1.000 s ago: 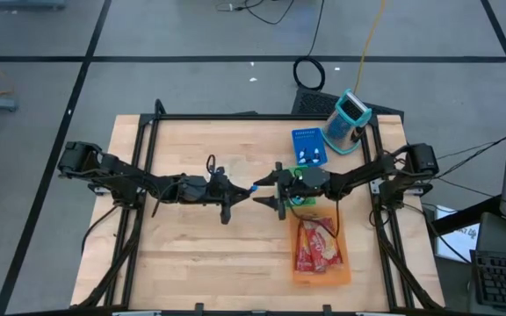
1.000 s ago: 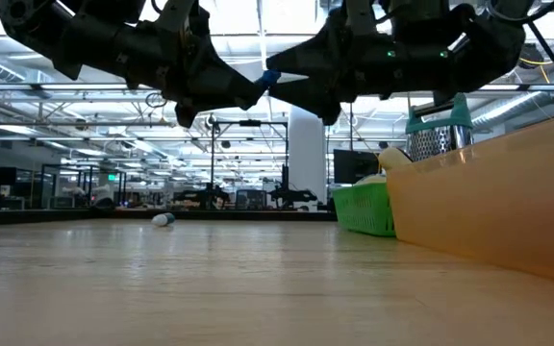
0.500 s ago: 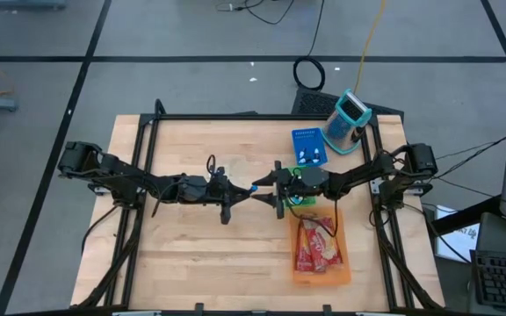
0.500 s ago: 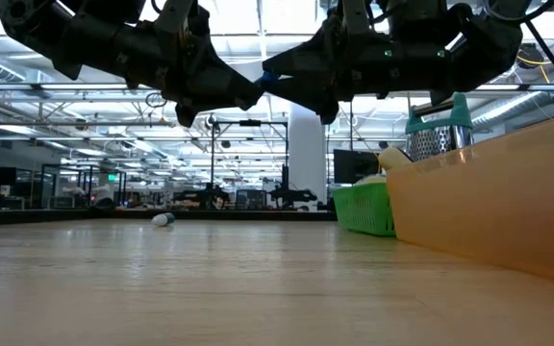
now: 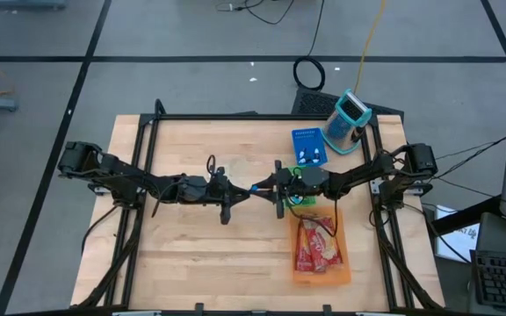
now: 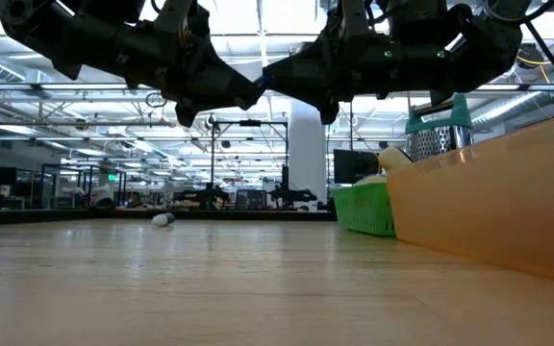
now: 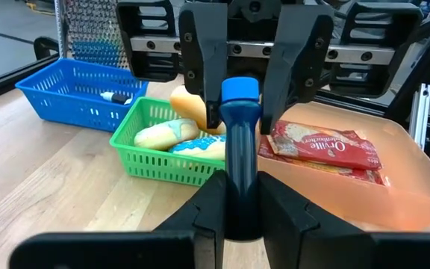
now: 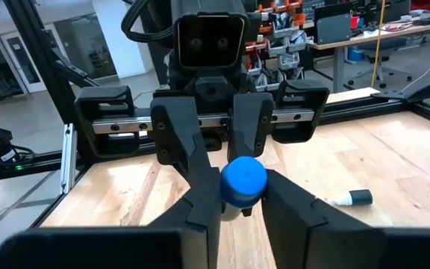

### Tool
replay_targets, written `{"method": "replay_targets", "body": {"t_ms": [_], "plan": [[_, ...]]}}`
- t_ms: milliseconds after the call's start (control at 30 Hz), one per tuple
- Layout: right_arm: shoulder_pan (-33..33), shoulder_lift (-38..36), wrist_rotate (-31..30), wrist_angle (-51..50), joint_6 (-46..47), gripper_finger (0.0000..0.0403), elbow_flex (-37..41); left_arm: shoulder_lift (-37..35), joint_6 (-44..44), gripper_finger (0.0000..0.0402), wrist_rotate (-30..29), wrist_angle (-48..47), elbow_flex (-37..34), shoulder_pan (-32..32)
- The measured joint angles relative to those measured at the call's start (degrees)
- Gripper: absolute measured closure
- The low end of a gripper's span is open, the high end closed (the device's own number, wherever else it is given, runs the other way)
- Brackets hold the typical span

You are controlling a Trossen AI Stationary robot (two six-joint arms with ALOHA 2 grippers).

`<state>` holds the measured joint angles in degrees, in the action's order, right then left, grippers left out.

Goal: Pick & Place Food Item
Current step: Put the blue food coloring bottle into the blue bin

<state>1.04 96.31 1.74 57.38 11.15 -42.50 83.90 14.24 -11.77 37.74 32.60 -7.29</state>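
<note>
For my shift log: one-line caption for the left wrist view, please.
Left tool holds a blue-capped tube as the right tool grips its cap, above green basket of pastries.

Table [image 5: 191, 254]: light wood, smooth, matt. Green basket [image 7: 151, 153] and blue basket [image 7: 66, 97]: moulded plastic lattice. Orange tray [image 7: 394, 187]: smooth, probably plastic. Snack packets [image 7: 323, 146]: glossy film. Marker [image 7: 239, 149]: smooth blue plastic. Grater [image 7: 88, 26]: perforated metal. Gripper fingers [image 7: 200, 52]: matt black.

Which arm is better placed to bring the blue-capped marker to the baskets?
Right. The right gripper and left gripper both clamp the blue-capped marker, but the green plastic basket lies on the right arm's side.
</note>
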Motion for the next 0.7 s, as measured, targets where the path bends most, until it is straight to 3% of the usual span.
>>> {"method": "replay_targets", "body": {"t_ms": [267, 433, 700], "plan": [[0.0, 0.0, 0.0, 0.2, -0.3, 0.0332, 0.0, 0.0, 1.9, 0.0328, 0.0, 0.0, 0.0, 0.0], [-0.1, 0.0, 0.1, 0.1, -0.5, 0.0339, 0.0, -1.1, 2.3, 0.0262, -0.2, -0.3, 0.0, 0.0], [-1.3, -3.8, 0.1, -6.6, -1.8, 0.0332, 0.0, -9.6, -2.5, 0.0167, -0.3, -5.6, 0.0, 0.0]]}}
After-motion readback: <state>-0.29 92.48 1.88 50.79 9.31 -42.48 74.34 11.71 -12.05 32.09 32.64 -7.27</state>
